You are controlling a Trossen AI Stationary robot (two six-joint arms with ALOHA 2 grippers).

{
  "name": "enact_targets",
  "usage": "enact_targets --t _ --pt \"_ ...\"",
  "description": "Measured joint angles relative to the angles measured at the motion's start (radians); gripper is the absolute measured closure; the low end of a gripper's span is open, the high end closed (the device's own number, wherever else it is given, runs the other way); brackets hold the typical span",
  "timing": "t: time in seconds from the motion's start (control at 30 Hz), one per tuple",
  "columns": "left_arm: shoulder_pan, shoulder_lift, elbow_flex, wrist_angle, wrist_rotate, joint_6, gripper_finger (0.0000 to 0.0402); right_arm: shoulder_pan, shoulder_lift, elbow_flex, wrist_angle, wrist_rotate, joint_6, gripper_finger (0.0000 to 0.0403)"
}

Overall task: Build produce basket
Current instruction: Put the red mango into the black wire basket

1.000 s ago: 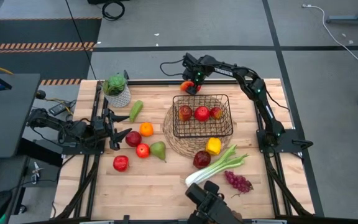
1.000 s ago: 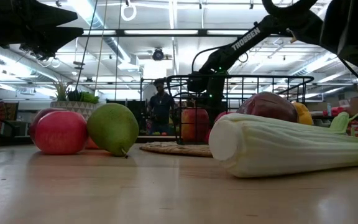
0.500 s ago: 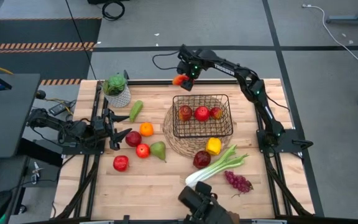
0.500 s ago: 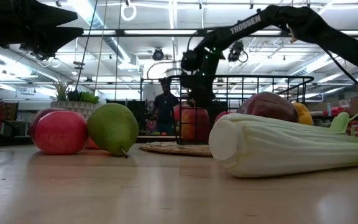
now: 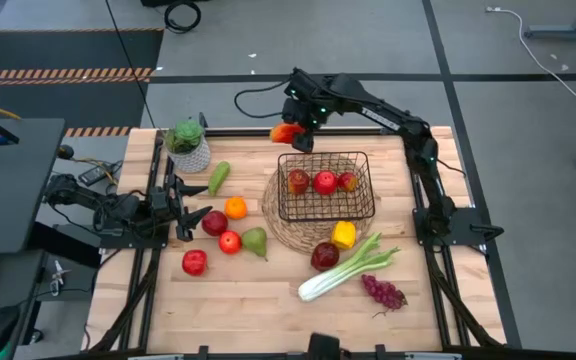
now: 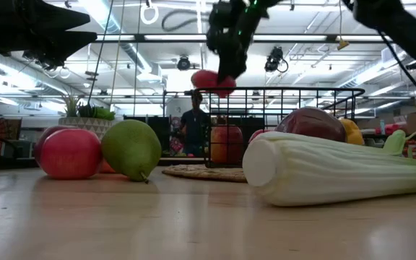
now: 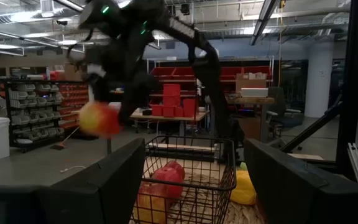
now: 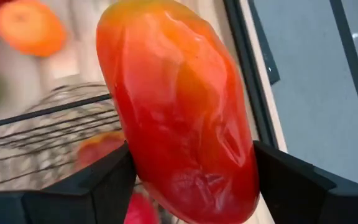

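One red-orange pepper [image 5: 286, 131] is carried.
Right end effector [image 5: 295, 133] clamps it above the black wire-mesh basket's [image 5: 365, 160] far corner, ready for dropping.

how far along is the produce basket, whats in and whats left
Done: three red fruits sit inside the wire basket on the woven mat.

In hand: the right gripper holds a red-orange pepper in the air by the basket's far left corner.

Left: the orange, pear, cucumber, apples, yellow pepper, celery and grapes lie on the table. The left gripper waits at the left edge.
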Motion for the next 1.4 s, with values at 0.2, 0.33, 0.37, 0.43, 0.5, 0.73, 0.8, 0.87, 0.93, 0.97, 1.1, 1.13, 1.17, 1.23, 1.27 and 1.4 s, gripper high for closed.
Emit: enact_targets --t 0.2,0.33,0.37,0.43,0.5,0.73,0.8,0.87,0.93,0.97,1.1,1.13,1.17,1.23,1.27,1.4 --pt "0.0 0.0 0.0 0.0 0.0 0.0 0.012 0.071 -0.126 0.0 -0.001 -0.113 0.005 0.0101" --pt "0.0 0.0 0.0 0.0 0.0 0.0 0.012 0.118 -0.184 0.0 -0.047 -0.195 0.056 0.0098" --pt "0.0 0.0 0.0 0.0 0.0 0.0 0.012 0.132 -0.196 0.0 -0.07 -0.199 0.064 0.0098" --pt "0.0 0.0 0.0 0.0 0.0 0.0 0.012 0.164 -0.212 0.0 -0.118 -0.191 0.08 0.0098" --pt "0.0 0.0 0.0 0.0 0.0 0.0 0.012 0.199 -0.22 -0.005 -0.148 -0.155 0.104 0.0098" --pt "0.0 0.0 0.0 0.0 0.0 0.0 0.012 0.342 -0.237 -0.092 -0.18 0.158 0.176 0.0098" --pt "0.0 0.0 0.0 0.0 0.0 0.0 0.012 0.385 -0.236 -0.136 -0.189 0.26 0.188 0.0098" --pt "0.0 0.0 0.0 0.0 0.0 0.0 0.012 0.425 -0.235 -0.185 -0.187 0.33 0.19 0.0098" --pt "0.0 0.0 0.0 0.0 0.0 0.0 0.012 0.463 -0.234 -0.229 -0.185 0.401 0.204 0.0098" --pt "0.0 0.0 0.0 0.0 0.0 0.0 0.012 0.481 -0.234 -0.247 -0.185 0.448 0.215 0.0098" --pt "0.0 0.0 0.0 0.0 0.0 0.0 0.012 0.55 -0.234 -0.316 -0.191 0.66 0.243 0.0098" --pt "0.0 0.0 0.0 0.0 0.0 0.0 0.012 0.568 -0.234 -0.329 -0.194 0.714 0.245 0.0098" --pt "0.0 0.0 0.0 0.0 0.0 0.0 0.012 0.585 -0.234 -0.344 -0.195 0.77 0.244 0.0098" --pt "0.0 0.0 0.0 0.0 0.0 0.0 0.012 0.615 -0.234 -0.374 -0.196 0.872 0.24 0.0098" --pt "0.0 0.0 0.0 0.0 0.0 0.0 0.012 0.628 -0.233 -0.386 -0.197 0.913 0.239 0.0098" --pt "0.0 0.0 0.0 0.0 0.0 0.0 0.012 0.677 -0.234 -0.422 -0.198 1.047 0.237 0.0098"
